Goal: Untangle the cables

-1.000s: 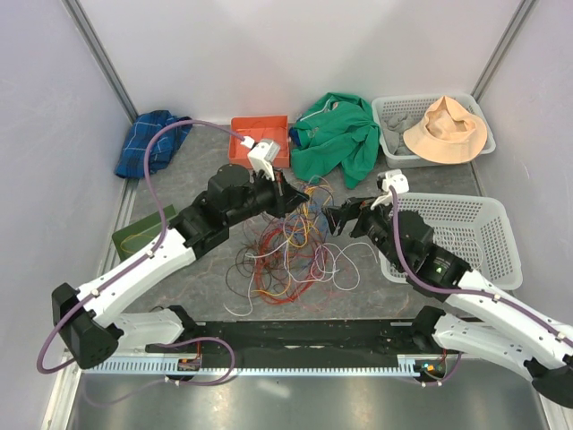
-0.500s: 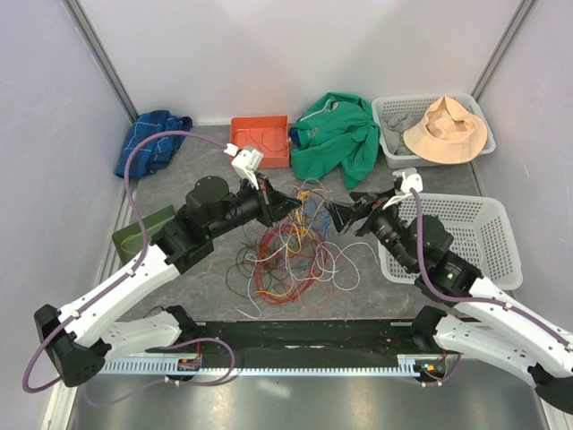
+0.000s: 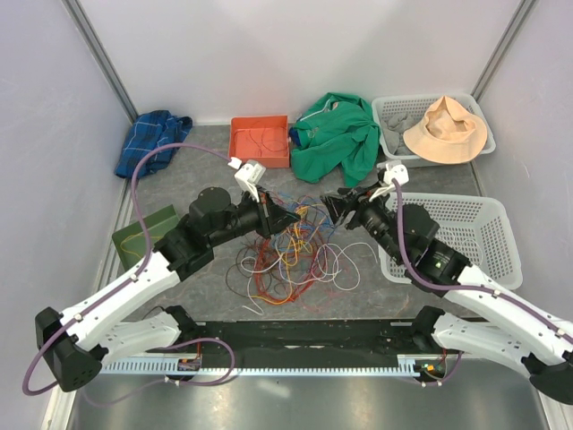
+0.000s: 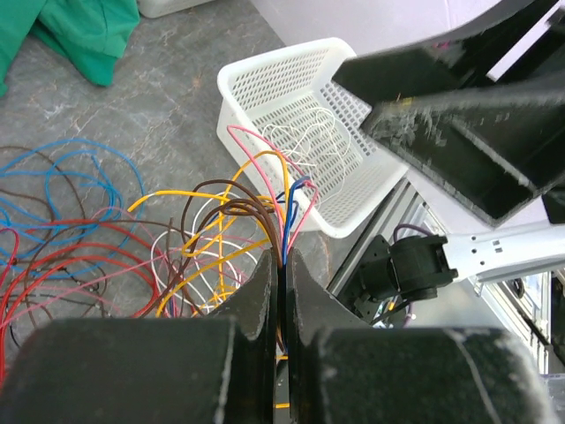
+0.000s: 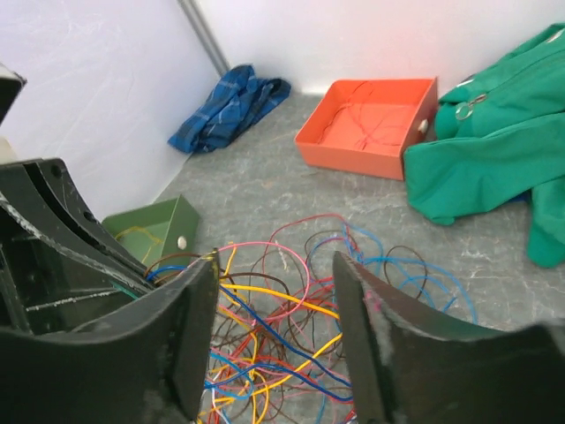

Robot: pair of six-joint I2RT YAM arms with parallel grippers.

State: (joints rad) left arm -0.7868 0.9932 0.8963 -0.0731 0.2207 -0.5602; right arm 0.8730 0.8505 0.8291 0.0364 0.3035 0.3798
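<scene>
Nearby, white basket (image 3: 476, 224) right of cables (image 3: 291, 255), orange tray (image 3: 260, 162) behind

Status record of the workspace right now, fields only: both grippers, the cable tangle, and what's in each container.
left gripper: shut on several cables
right gripper: open, above the tangle, gripping nothing
tangle: loose heap between both arms
orange tray: thin wires inside
green box: yellow wire inside
white basket: white wires inside
</scene>
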